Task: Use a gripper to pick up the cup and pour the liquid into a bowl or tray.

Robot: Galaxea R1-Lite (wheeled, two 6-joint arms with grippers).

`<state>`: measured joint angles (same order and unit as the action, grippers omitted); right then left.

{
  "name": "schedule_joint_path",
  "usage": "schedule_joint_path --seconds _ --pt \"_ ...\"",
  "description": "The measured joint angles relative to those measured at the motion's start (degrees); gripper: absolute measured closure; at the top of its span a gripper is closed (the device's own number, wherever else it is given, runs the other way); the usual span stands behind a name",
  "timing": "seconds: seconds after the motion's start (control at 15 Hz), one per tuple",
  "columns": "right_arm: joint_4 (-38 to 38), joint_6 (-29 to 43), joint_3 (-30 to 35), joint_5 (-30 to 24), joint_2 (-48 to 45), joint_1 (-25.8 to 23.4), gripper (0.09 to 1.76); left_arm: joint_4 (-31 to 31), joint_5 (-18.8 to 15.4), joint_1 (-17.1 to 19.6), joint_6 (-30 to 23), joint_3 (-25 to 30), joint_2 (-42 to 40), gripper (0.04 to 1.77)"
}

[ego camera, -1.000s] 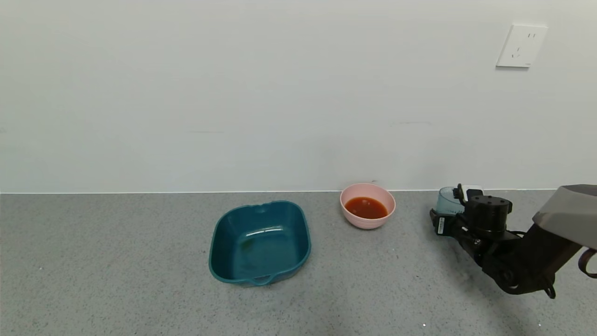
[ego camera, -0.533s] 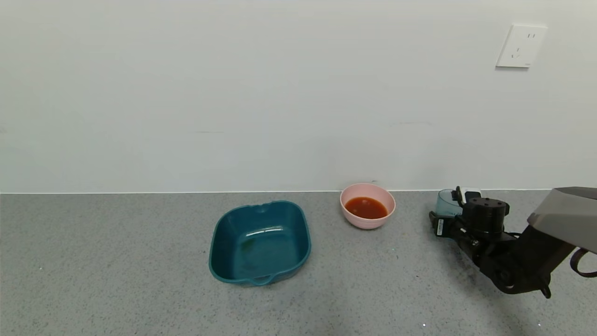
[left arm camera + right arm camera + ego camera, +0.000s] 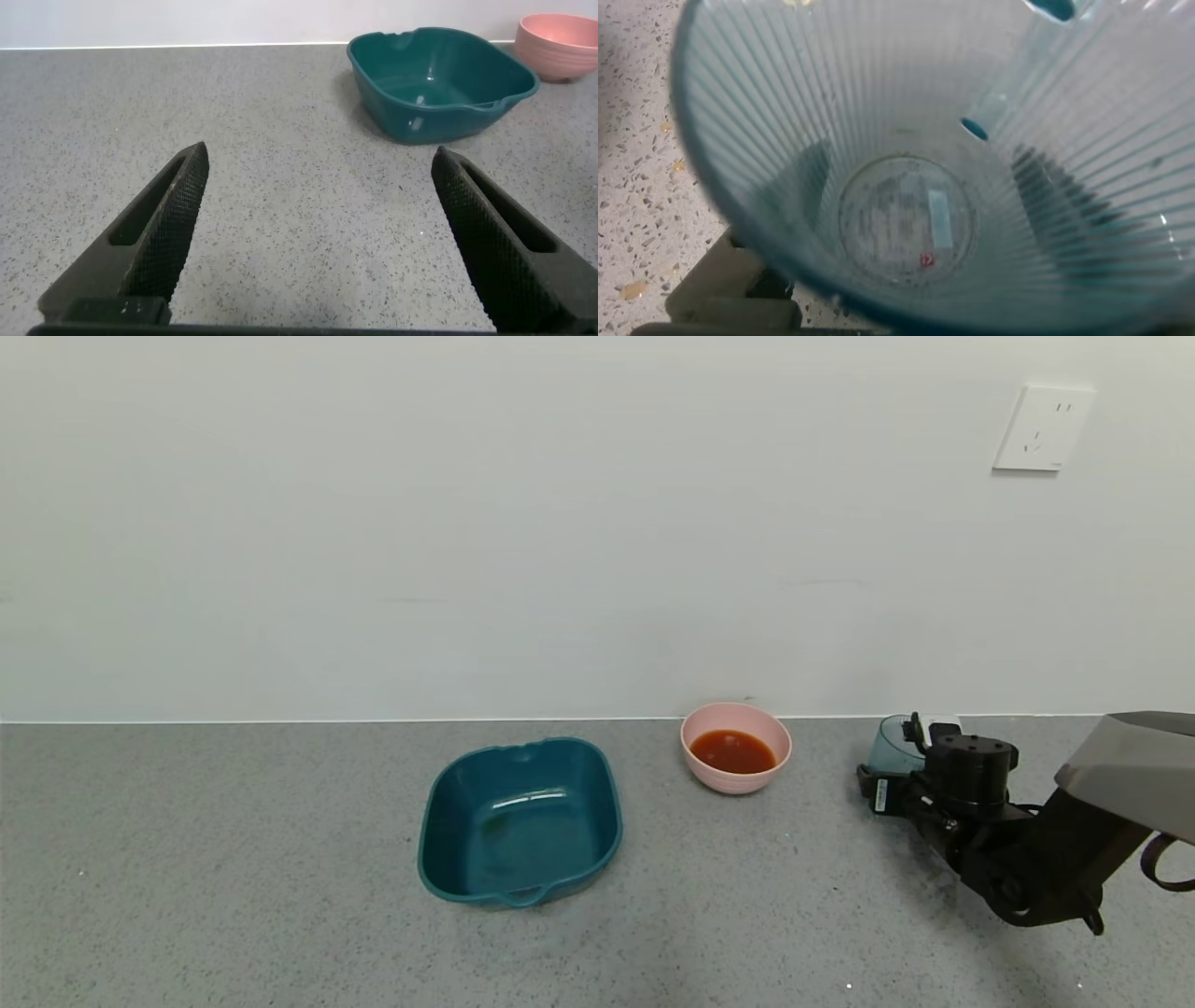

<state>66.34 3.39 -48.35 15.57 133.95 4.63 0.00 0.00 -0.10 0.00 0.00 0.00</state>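
Note:
The translucent blue-grey cup point(image 3: 892, 745) is upright at the right, near the wall, between the fingers of my right gripper point(image 3: 907, 756), which is opening to let go of it, low over the counter. In the right wrist view the cup point(image 3: 906, 112) fills the frame. It is empty but for a tiny red drop point(image 3: 926, 259) on its bottom. The gripper's dark fingers point(image 3: 811, 177) show through the ribbed walls on both sides. The pale pink bowl point(image 3: 738, 782) stands left of the cup and holds the reddish-brown liquid point(image 3: 733, 751). My left gripper point(image 3: 320, 154) is open and empty over bare counter.
A dark teal tray point(image 3: 519, 745) with handles sits left of the bowl, empty; it also shows in the left wrist view point(image 3: 411, 121) with the pink bowl point(image 3: 561, 47) behind it. A white wall runs along the counter's back, with a socket point(image 3: 1043, 427).
My right gripper has lowered a little with the cup. Bowl and tray have not moved.

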Motion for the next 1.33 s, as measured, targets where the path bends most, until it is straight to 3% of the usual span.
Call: schedule_joint_path --seconds 0.33,0.67,0.87,1.33 --pt "-0.9 0.0 0.7 0.0 -1.3 0.0 0.23 0.0 0.0 0.0 0.0 0.0 0.0 0.09" --pt "-10.6 0.2 3.0 -2.3 -9.1 -0.2 0.19 0.0 0.0 0.0 0.0 0.0 0.0 0.09" --pt "-21.6 0.3 4.1 -3.7 -18.7 -0.1 0.17 0.0 0.0 0.0 0.0 0.0 0.0 0.09" --pt "-54.8 0.2 3.7 -8.9 -49.0 0.8 0.15 0.0 0.0 0.0 0.0 0.0 0.0 0.09"
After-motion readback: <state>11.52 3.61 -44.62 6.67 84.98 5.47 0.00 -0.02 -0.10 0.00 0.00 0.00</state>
